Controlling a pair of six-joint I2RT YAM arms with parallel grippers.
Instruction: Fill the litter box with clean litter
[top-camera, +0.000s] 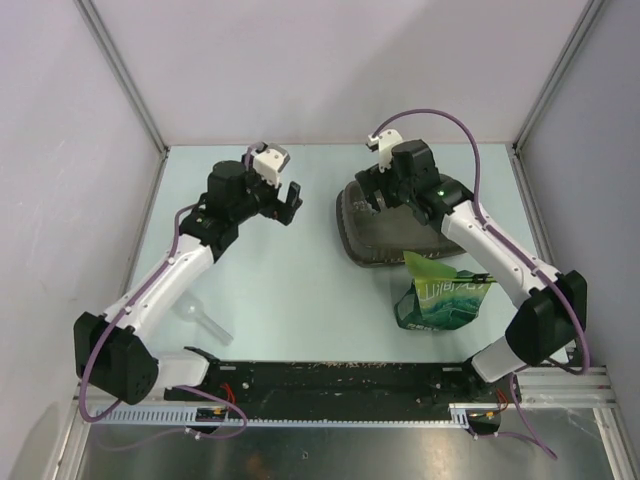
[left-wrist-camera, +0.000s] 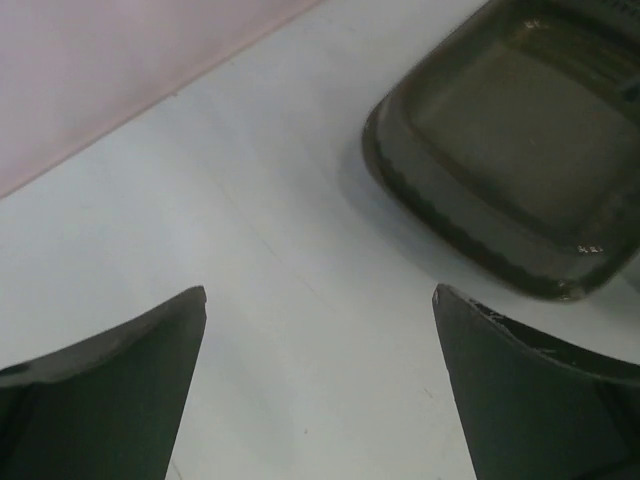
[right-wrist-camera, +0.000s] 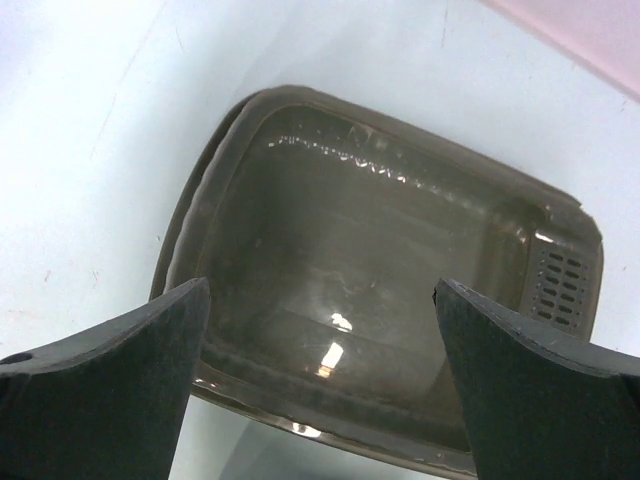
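The litter box (top-camera: 358, 238) is a shallow dark grey-brown tray at the table's centre right. Its floor (right-wrist-camera: 380, 250) is bare and shiny. The clean litter is out of view. My right gripper (top-camera: 378, 196) hovers over the tray's far-left part, open, with nothing between its fingers (right-wrist-camera: 120, 390). My left gripper (top-camera: 292, 200) hangs over bare table to the left of the tray, also open and empty. In the left wrist view the tray (left-wrist-camera: 520, 150) lies up and to the right of the left gripper (left-wrist-camera: 320, 300).
A green printed pouch (top-camera: 445, 300) stands just in front of the tray, under the right forearm. A clear plastic scoop (top-camera: 200, 318) lies near the left arm's base. Walls close the left, back and right sides. A black rail (top-camera: 330, 380) runs along the near edge.
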